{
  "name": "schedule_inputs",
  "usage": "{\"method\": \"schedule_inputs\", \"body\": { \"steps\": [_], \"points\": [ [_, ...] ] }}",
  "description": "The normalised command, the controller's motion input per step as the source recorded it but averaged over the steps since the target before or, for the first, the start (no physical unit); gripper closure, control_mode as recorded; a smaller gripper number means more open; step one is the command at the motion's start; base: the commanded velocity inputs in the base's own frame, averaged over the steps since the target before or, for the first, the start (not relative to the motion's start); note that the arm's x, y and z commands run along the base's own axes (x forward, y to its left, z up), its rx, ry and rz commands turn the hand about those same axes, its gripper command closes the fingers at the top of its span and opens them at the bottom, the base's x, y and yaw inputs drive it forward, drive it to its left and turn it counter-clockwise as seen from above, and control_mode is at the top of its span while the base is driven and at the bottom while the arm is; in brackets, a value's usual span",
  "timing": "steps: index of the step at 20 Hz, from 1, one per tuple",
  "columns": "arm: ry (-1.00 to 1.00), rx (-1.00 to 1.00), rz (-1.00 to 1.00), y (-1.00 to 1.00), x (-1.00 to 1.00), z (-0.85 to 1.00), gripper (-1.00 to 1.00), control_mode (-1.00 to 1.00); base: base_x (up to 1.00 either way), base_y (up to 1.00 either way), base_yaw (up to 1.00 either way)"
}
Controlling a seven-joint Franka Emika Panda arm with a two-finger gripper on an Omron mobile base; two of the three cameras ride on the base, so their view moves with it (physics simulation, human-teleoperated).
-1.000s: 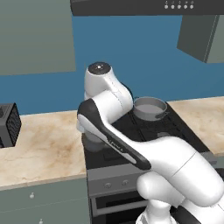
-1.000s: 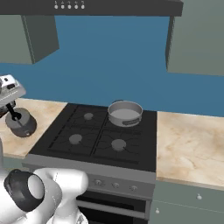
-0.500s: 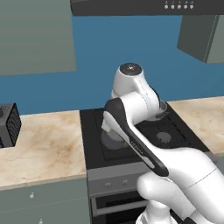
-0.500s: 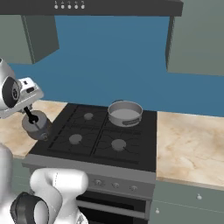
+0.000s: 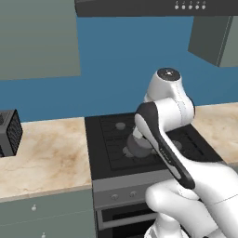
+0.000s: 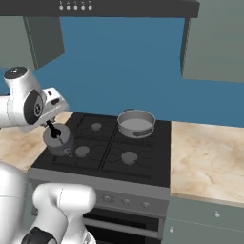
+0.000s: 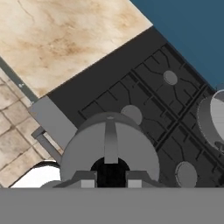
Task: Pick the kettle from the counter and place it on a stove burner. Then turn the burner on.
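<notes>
From the left base view we see our arm covering most of the kettle (image 5: 136, 146) over the stove. From the right base view, the gripper (image 6: 52, 128) is clamped on its handle above the front-left stove burner (image 6: 82, 151), silver pot (image 6: 136, 123) behind. In the hand view, the counter (image 7: 61, 39) lies beyond.

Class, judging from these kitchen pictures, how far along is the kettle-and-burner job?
Done: the kettle is off the counter, held in the shut gripper. In hand: it hangs by the front left stove burner; whether it touches the grate is unclear. Left: release it and turn the burner on.
</notes>
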Motion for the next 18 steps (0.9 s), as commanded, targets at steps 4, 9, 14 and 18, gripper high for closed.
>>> {"method": "schedule_inputs", "body": {
  "steps": [4, 9, 14, 18],
  "points": [
    [0.00, -0.08, 0.01, -0.58, 0.00, 0.00, 1.00, -1.00, 0.00, 0.00, 0.00],
    [0.03, -0.12, 0.02, -0.54, 0.00, 0.00, 1.00, -1.00, 0.00, 0.00, 0.00],
    [0.08, -0.13, 0.02, -0.58, 0.00, 0.00, 1.00, -1.00, 0.00, 0.00, 0.00],
    [0.09, -0.13, 0.03, -0.55, 0.00, 0.00, 1.00, -1.00, 0.00, 0.00, 0.00]
  ]
}}
